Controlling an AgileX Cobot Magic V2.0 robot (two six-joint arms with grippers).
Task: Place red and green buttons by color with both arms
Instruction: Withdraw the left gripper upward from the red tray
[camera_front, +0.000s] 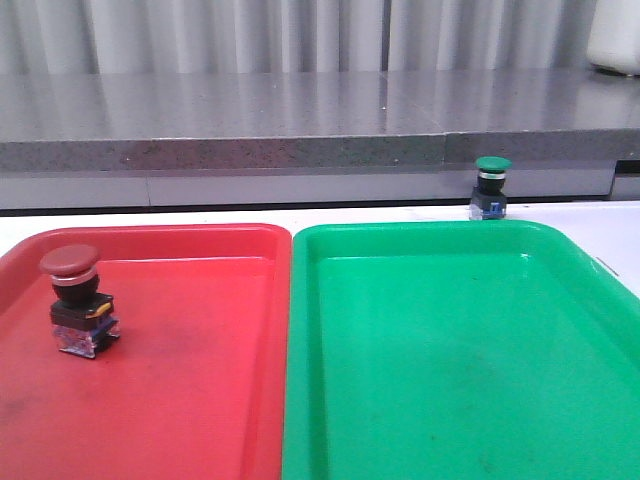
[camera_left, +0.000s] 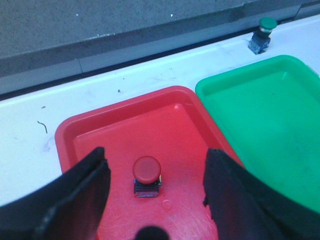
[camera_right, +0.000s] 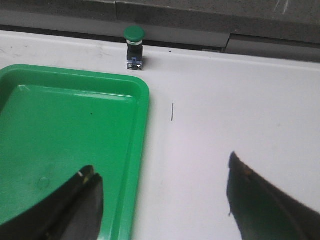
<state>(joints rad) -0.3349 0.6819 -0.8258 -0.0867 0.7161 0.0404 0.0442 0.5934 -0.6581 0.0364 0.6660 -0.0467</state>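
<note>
Front view: the red button (camera_front: 78, 300) stands upright in the red tray (camera_front: 200, 400), while the green button (camera_front: 491, 187) sits on the white table (camera_front: 610, 225) just behind the green tray (camera_front: 450, 400). The left gripper (camera_left: 156, 192) hangs spread wide above the red button; the right gripper (camera_right: 165, 200) is also spread wide, holding nothing.

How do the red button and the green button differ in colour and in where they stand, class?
The red button has a dull red cap; the green button has a dark green one. The red button stands inside the red tray; the green button stands on the white table, just outside the green tray. Both stand upright, cap on top, and neither is held.
</note>
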